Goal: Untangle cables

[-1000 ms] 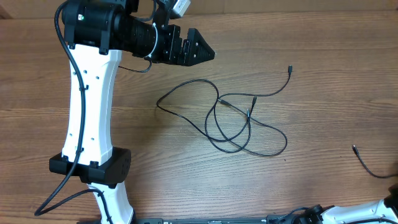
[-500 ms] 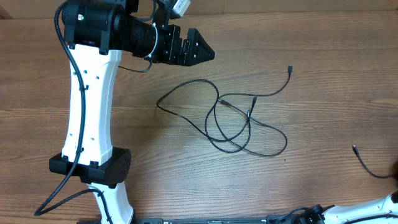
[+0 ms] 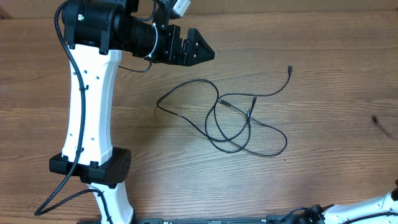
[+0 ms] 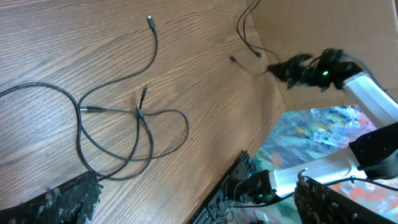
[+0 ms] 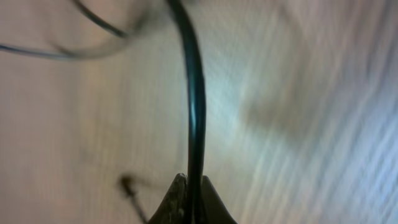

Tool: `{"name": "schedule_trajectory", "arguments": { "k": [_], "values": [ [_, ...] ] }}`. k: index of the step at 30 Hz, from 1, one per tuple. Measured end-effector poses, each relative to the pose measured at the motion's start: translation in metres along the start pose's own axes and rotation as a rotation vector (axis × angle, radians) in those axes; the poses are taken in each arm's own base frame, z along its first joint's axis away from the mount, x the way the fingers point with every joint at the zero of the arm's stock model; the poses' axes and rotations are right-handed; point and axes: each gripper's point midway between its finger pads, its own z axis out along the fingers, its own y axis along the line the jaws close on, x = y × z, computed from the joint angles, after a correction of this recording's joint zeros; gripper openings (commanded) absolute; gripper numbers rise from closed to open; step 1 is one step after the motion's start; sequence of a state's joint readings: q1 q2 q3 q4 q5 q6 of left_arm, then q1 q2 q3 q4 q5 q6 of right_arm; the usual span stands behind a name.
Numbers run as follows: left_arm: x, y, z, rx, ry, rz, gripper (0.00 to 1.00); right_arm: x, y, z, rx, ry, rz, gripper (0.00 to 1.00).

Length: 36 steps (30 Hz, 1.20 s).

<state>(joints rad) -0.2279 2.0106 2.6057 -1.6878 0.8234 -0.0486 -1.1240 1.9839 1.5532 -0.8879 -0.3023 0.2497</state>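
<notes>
A tangle of thin black cables (image 3: 236, 118) lies in loose crossing loops mid-table, with one end running out to a plug (image 3: 290, 68); the left wrist view shows the same cables (image 4: 124, 118). My left gripper (image 3: 202, 53) hovers above and left of the tangle, its fingers (image 4: 62, 199) wide apart around nothing. My right gripper (image 5: 189, 186) is shut on a separate black cable (image 5: 196, 112), which rises from its tips. In the left wrist view, the right gripper (image 4: 277, 68) holds that cable (image 4: 241, 34) at the table's far edge. A blurred cable end (image 3: 377, 121) shows at the right.
The left arm's white column (image 3: 87, 106) stands over the left part of the wooden table (image 3: 311, 37). The right arm's white link (image 3: 367, 208) enters at the bottom right corner. The table's edge (image 4: 261, 137) drops to a colourful floor.
The right gripper has shut on the separate cable at the right edge. That cable's end has left its spot low on the table and now blurs higher up. The left arm and the tangle are unchanged.
</notes>
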Motion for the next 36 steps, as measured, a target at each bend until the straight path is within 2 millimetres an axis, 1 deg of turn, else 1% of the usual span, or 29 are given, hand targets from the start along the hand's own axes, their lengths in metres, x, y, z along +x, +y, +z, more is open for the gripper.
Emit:
{"name": "schedule_trajectory", "arguments": {
  "k": [2, 6, 8, 9, 10, 11, 14, 15, 17, 19, 21, 23, 25, 27, 28, 30, 32, 34, 35, 36],
  "values": [
    [0.000, -0.001, 0.001, 0.001, 0.001, 0.002, 1.00, -0.023, 0.014, -0.014, -0.032, -0.070, -0.034, 0.04],
    [0.003, -0.008, 0.007, 0.011, 0.018, 0.017, 1.00, -0.067, 0.039, -0.040, -0.088, -0.230, -0.123, 0.04],
    [0.006, -0.014, 0.011, 0.020, 0.032, 0.029, 1.00, -0.083, 0.048, -0.048, -0.110, -0.296, -0.159, 0.04],
    [0.008, -0.018, 0.014, 0.025, 0.040, 0.037, 1.00, -0.089, 0.051, -0.050, -0.120, -0.322, -0.174, 0.10],
    [0.011, -0.023, 0.018, 0.033, 0.052, 0.047, 1.00, -0.094, 0.053, -0.052, -0.127, -0.344, -0.185, 0.73],
    [0.013, -0.027, 0.021, 0.038, 0.061, 0.055, 1.00, -0.097, 0.056, -0.054, -0.132, -0.363, -0.196, 1.00],
    [0.020, -0.040, 0.031, 0.057, 0.089, 0.081, 1.00, -0.103, 0.059, -0.056, -0.140, -0.388, -0.218, 1.00],
    [0.022, -0.044, 0.034, 0.063, 0.098, 0.089, 0.99, -0.103, 0.059, -0.056, -0.141, -0.389, -0.222, 1.00],
    [0.025, -0.050, 0.037, 0.071, 0.110, 0.104, 0.97, -0.101, 0.060, -0.056, -0.148, -0.380, -0.232, 1.00],
    [0.027, -0.053, 0.039, 0.078, 0.115, 0.124, 0.96, -0.094, 0.067, -0.055, -0.186, -0.351, -0.260, 1.00],
    [0.027, -0.053, 0.039, 0.080, 0.115, 0.140, 0.95, -0.081, 0.082, -0.054, -0.268, -0.306, -0.325, 1.00],
    [0.026, -0.052, 0.038, 0.079, 0.112, 0.149, 0.93, -0.061, 0.103, -0.054, -0.378, -0.245, -0.406, 1.00],
    [0.025, -0.050, 0.037, 0.077, 0.109, 0.158, 0.89, -0.033, 0.128, -0.053, -0.477, -0.169, -0.489, 1.00],
    [0.025, -0.050, 0.036, 0.076, 0.104, 0.178, 0.88, -0.004, 0.147, -0.048, -0.523, -0.090, -0.552, 1.00],
    [0.025, -0.049, 0.035, 0.075, 0.100, 0.196, 0.88, 0.020, 0.163, -0.042, -0.539, -0.028, -0.604, 1.00],
    [0.025, -0.051, 0.031, 0.075, 0.091, 0.220, 0.88, 0.049, 0.179, -0.035, -0.540, 0.043, -0.660, 1.00],
    [0.025, -0.053, 0.021, 0.056, 0.067, 0.252, 0.88, 0.091, 0.200, -0.026, -0.535, 0.135, -0.746, 1.00],
    [0.025, -0.054, 0.005, 0.011, 0.026, 0.288, 0.88, 0.131, 0.217, -0.021, -0.532, 0.218, -0.834, 1.00],
    [0.026, -0.056, -0.007, -0.018, -0.003, 0.308, 0.88, 0.162, 0.230, -0.018, -0.536, 0.272, -0.906, 1.00],
    [0.027, -0.058, -0.017, -0.041, -0.029, 0.323, 0.88, 0.172, 0.234, -0.018, -0.540, 0.288, -0.929, 1.00]
  ]
}}
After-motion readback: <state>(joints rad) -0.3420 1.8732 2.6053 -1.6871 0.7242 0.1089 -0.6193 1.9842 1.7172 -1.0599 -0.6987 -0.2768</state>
